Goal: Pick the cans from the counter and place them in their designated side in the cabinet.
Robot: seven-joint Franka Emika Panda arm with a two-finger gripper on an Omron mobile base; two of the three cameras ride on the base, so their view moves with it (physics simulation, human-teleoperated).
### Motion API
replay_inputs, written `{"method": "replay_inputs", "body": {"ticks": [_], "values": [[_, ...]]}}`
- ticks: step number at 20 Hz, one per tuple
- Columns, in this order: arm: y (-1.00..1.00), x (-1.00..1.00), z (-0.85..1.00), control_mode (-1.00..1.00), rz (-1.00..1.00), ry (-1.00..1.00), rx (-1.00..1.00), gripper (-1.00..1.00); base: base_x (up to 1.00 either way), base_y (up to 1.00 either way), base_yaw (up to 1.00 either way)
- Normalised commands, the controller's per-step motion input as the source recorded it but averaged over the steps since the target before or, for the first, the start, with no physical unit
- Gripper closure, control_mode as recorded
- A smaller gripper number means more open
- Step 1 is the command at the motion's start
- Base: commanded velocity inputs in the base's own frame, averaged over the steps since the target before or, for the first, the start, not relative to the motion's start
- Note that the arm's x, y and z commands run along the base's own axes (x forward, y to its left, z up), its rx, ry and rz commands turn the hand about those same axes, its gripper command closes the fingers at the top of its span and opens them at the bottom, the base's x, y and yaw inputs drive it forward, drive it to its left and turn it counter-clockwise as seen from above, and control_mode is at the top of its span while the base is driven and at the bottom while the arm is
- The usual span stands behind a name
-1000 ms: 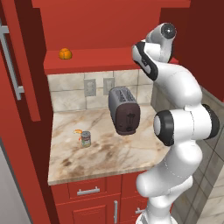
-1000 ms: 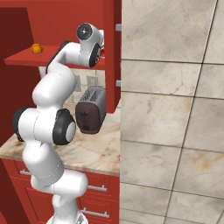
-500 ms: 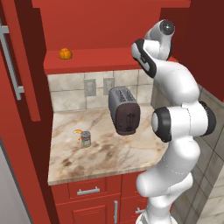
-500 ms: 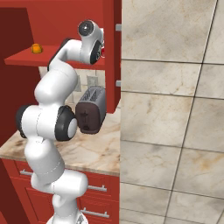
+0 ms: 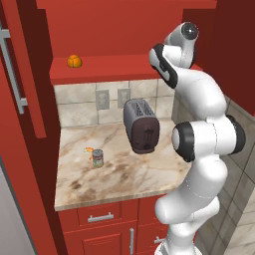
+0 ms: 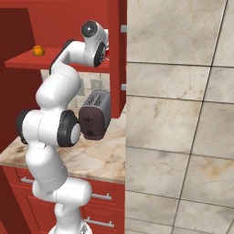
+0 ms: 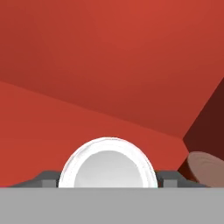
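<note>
One can at the gripper, one on the counter.
Silver-grey can (image 5: 97,158) stands near the counter's (image 5: 149,174) left edge; a white-topped can (image 7: 108,164) sits between the gripper (image 7: 108,178) fingers, grip unclear.

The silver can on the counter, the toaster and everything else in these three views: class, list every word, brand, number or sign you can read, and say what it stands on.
No text can be read anywhere.
Silver can on the counter: a small colourful label, too small and blurred to read.
Toaster: dark front, no lettering to make out.
Wall outlets: plain, no markings.
White can top between the fingers in the hand view: blank.
</note>
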Motion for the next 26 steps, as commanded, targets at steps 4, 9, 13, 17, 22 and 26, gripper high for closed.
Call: {"method": "replay_inputs", "body": {"ticks": [4,9,13,17,22,26], "values": [[-0.05,0.1,0.0,-1.0,0.0,-0.09,0.0,-1.0,0.0,0.0,0.0],[-0.03,0.02,0.04,-1.0,0.01,-0.18,0.0,-1.0,0.0,0.0,0.0],[0.0,0.0,0.18,-1.0,0.01,-0.19,0.01,-1.0,0.0,0.0,0.0],[0.05,-0.05,0.23,-1.0,0.0,-0.1,0.0,-1.0,0.0,0.0,0.0],[0.13,-0.11,0.33,-1.0,0.0,-0.04,0.0,-1.0,0.0,0.0,0.0],[0.1,-0.25,0.33,-1.0,0.0,0.0,0.0,-1.0,0.0,0.0,0.0]]}}
